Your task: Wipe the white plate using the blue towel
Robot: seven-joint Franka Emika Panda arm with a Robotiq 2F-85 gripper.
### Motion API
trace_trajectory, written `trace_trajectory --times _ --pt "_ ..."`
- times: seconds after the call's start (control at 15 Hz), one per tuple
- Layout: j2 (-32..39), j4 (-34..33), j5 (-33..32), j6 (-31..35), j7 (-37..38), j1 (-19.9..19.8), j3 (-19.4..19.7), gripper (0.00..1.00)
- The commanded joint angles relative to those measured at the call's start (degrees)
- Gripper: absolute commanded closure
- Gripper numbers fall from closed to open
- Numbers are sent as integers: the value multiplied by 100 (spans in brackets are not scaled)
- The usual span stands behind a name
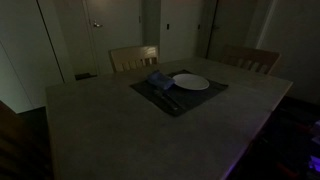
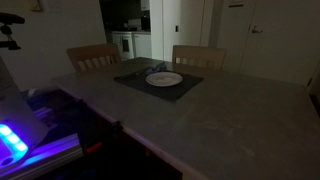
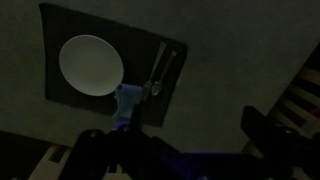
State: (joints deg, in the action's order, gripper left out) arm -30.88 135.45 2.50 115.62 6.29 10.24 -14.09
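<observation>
The white plate (image 1: 191,82) (image 2: 165,78) lies on a dark placemat (image 1: 200,98) (image 2: 185,88) at the far side of the table. The blue towel (image 1: 158,80) sits crumpled on the mat beside the plate. In the wrist view the plate (image 3: 91,64) is at upper left, the towel (image 3: 128,100) is just below it on the mat (image 3: 140,40), and cutlery (image 3: 160,70) lies next to it. My gripper (image 3: 195,125) is open and empty, well above the table, with the towel near its left finger. The gripper does not show in either exterior view.
The room is dark. Two wooden chairs (image 1: 133,58) (image 1: 250,60) stand behind the table (image 1: 120,130), and both show in an exterior view (image 2: 93,57) (image 2: 198,57). A chair back (image 3: 300,95) shows in the wrist view. A device with blue lights (image 2: 12,140) is beside the table.
</observation>
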Motion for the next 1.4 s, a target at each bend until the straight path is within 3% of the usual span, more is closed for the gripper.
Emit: trace_trajectory --times 0.0,1.0,1.33 --pt "11 -18 -29 -19 25 51 42 0" --pt "11 -18 -29 -19 25 51 42 0" --pt "308 -29 27 304 -443 42 302 0"
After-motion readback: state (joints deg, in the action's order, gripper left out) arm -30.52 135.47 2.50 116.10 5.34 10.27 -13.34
